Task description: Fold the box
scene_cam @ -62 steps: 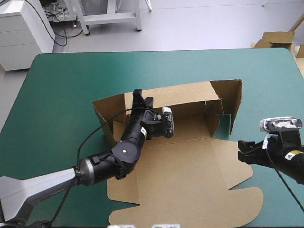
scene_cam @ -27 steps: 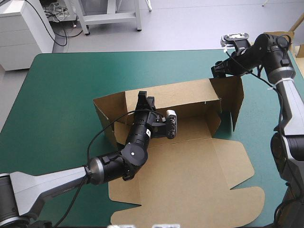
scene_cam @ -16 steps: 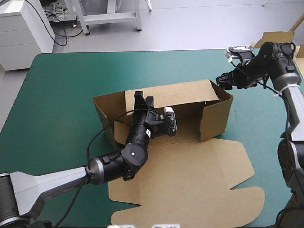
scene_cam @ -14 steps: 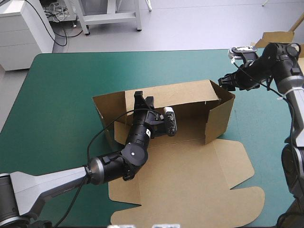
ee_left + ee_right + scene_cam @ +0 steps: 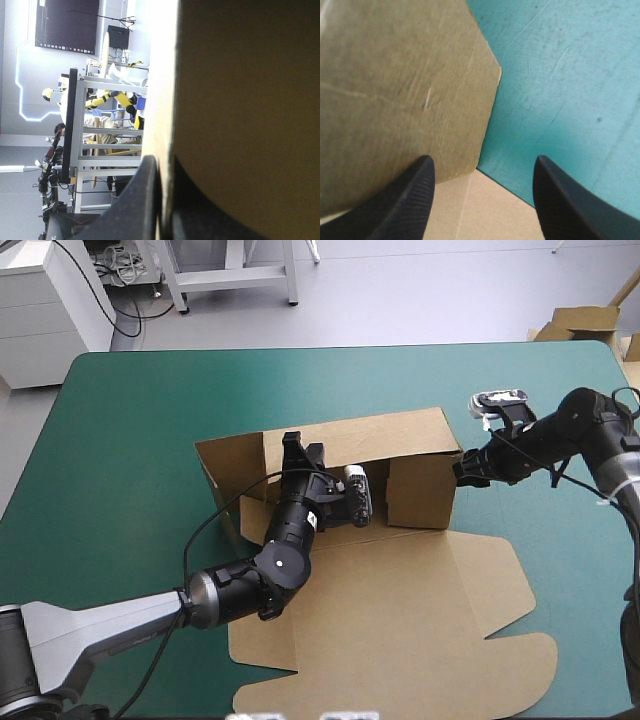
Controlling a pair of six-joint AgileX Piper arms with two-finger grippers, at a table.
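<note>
The brown box [image 5: 400, 590] lies mid-table with its wide lid flat toward the near edge. Its back wall [image 5: 350, 435] stands raised, and my left gripper [image 5: 300, 452] is shut on that wall's top edge. In the left wrist view the board's edge [image 5: 167, 100] runs between the nearly closed left gripper [image 5: 167, 200]. The right side wall [image 5: 420, 490] is turned inward across the tray. My right gripper [image 5: 462, 470] is open just outside this wall. In the right wrist view, the right gripper [image 5: 482, 197] spans the wall's [image 5: 395, 90] lower corner, over the flat board [image 5: 485, 215].
More brown board [image 5: 580, 320] lies beyond the table's far right corner. Bare teal-green cover [image 5: 130, 430] stretches to the left of and behind the box, and to its right [image 5: 560, 75].
My right arm swung from the near right to the box's far right corner, then came in and down, pushing the right wall inward. The left gripper kept its hold on the back wall.
</note>
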